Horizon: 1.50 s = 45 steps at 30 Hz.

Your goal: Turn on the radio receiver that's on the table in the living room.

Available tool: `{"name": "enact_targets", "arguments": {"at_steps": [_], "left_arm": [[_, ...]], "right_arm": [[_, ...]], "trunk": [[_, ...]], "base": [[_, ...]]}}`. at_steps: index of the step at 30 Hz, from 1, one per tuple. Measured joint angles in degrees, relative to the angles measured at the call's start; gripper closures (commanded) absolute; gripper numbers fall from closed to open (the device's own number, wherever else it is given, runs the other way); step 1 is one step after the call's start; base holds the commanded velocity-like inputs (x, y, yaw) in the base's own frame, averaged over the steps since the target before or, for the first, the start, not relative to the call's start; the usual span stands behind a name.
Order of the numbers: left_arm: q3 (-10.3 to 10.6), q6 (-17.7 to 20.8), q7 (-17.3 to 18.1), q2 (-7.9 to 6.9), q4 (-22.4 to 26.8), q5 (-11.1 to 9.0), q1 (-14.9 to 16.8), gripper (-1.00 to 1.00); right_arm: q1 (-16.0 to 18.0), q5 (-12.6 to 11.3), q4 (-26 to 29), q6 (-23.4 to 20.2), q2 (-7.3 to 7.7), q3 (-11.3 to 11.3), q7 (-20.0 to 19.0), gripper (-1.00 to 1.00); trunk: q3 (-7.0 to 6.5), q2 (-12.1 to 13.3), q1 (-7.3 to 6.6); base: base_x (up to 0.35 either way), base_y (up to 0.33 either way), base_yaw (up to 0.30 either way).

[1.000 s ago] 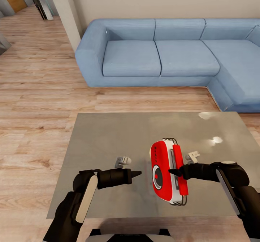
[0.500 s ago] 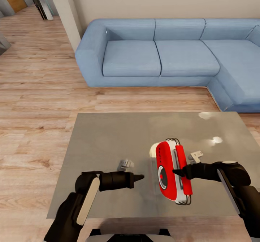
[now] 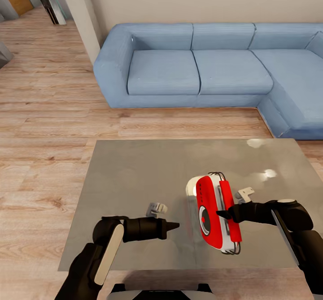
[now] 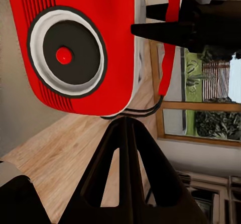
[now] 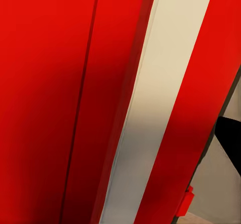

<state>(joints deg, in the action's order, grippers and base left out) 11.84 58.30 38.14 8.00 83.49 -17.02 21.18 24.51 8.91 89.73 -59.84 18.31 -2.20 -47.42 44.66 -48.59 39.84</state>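
The red radio receiver [image 3: 210, 200] with white trim is held up tilted by its handle above the right-hand part of the glossy grey-brown table [image 3: 134, 170]. Its round dial [image 4: 67, 54] faces my left gripper [image 3: 176, 224], which is shut to a point a short gap from the face. My right gripper [image 3: 220, 213] holds the radio's red handle between its fingers. In the left wrist view the left gripper [image 4: 128, 126] points just below the radio, and the right gripper [image 4: 139, 29] holds the radio's handle. The right wrist view is a close-up of the radio's red and white stripes [image 5: 150, 108].
A blue sectional sofa [image 3: 193, 67] runs along the far wall and wraps round to the right of the table. Light wood plank floor [image 3: 45, 125] lies to the left and between the sofa and the table. The table's front edge is close to my base.
The radio has been carried a little to the right, held in the right gripper. My left gripper has moved right and nearer, following the radio's face.
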Motion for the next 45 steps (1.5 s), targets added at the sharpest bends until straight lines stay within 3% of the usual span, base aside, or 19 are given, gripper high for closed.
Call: {"name": "enact_targets", "arguments": {"at_steps": [6,12,13,14,16,17,18,19,21,23,27,45], "left_arm": [[-0.1,0.4,0.0,-0.39,0.1,0.2,0.6,1.00],[-0.2,0.5,0.0,-0.67,0.0,0.1,1.4,1.00],[-0.2,0.5,0.0,-0.60,-0.3,-0.3,2.7,1.00],[-0.2,0.5,0.0,-0.49,-0.6,-0.4,3.5,1.00],[-0.2,0.5,0.0,-0.28,-1.6,-0.5,4.5,1.00],[-0.2,0.4,0.0,-0.13,-2.6,-0.5,5.3,1.00],[-0.2,0.3,0.0,0.12,-3.9,-0.5,6.0,1.00],[-0.2,0.2,0.0,0.50,-5.3,-0.4,6.7,1.00],[-0.2,0.0,0.0,1.15,-7.5,-0.2,7.6,1.00],[-0.1,-2.0,0.0,1.87,-11.1,-0.2,9.3,1.00],[0.0,-4.1,0.0,2.00,-13.8,-0.3,9.9,1.00],[0.0,-4.9,-0.1,2.00,-15.4,-0.4,11.2,1.00]], "right_arm": [[0.0,0.7,0.1,0.0,0.43,0.0,-1.6,1.00],[0.0,2.0,0.2,0.1,2.38,-1.5,-3.4,1.00],[0.0,4.3,0.2,0.3,3.88,-2.5,-10.4,1.00],[0.0,1.2,0.2,0.4,4.06,-2.8,-11.4,1.00],[0.0,-10.9,0.3,-0.2,4.13,-3.4,-13.3,1.00],[0.0,-11.2,0.3,-0.2,4.23,-3.9,-13.7,1.00],[0.0,-7.7,0.2,0.4,4.44,-4.4,-14.1,1.00],[0.0,-6.6,0.1,1.1,4.76,-4.9,-14.7,1.00],[0.0,-9.1,0.3,-0.2,5.28,-5.2,-15.9,1.00],[0.0,-7.9,0.3,0.4,6.26,-5.5,-17.8,1.00],[0.0,-8.2,0.2,0.2,6.50,-5.6,-18.5,1.00],[0.0,-8.3,0.2,0.1,6.45,-5.6,-18.7,1.00]], "trunk": [[0.00,0.0,0.00],[0.00,0.0,0.00],[0.00,0.0,0.00],[0.00,0.0,0.00],[0.00,0.0,0.00],[-0.01,0.0,0.00],[0.00,0.0,0.00],[0.00,0.0,0.00],[0.00,0.0,0.00],[0.00,0.0,0.00],[0.00,0.0,0.00],[0.00,0.0,0.00]], "base": [[0.000,0.000,0.000],[0.000,0.000,0.000],[0.000,0.000,0.000],[0.000,0.000,0.000],[0.000,0.000,0.000],[0.000,0.000,0.000],[0.000,0.000,0.000],[0.000,0.000,0.000],[0.000,0.000,0.000],[0.000,0.000,0.000],[0.000,0.000,0.000],[0.000,0.000,0.000]]}}
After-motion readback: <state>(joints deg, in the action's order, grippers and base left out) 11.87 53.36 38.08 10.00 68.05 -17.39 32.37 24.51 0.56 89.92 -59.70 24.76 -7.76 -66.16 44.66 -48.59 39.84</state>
